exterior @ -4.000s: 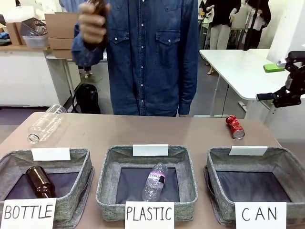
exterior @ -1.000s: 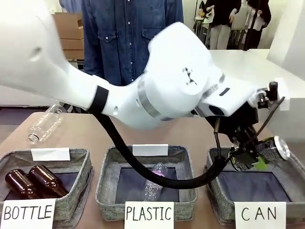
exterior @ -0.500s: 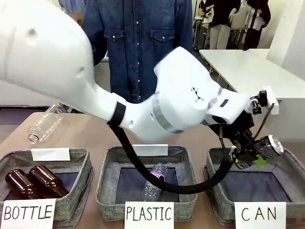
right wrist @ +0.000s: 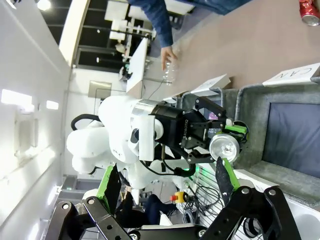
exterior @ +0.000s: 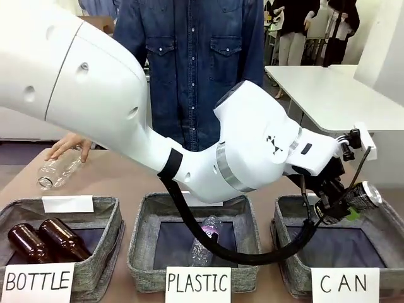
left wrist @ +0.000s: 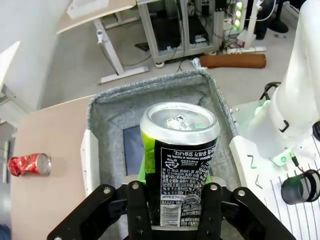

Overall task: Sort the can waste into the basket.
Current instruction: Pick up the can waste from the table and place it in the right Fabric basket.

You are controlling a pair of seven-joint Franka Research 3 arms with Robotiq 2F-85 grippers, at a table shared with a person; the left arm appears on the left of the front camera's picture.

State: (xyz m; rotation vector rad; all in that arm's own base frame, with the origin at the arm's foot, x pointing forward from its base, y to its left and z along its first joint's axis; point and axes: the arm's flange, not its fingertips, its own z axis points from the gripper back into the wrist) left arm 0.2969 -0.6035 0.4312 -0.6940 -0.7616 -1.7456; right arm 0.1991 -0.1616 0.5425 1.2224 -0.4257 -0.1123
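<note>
The grey woven CAN basket stands at the near right of the bench, its dark lining showing and a white sign on its front. To its left, the PLASTIC basket holds one clear bottle. At the left end, the BOTTLE basket holds two brown bottles side by side. Above the CAN basket, the left claw pinches the dark can, which is tilted, with a silver top and a black side with lime-green and white print. The dented red can lies on its side on the bench, beyond the CAN basket's far side. The right claw is spread, holding nothing.
</note>
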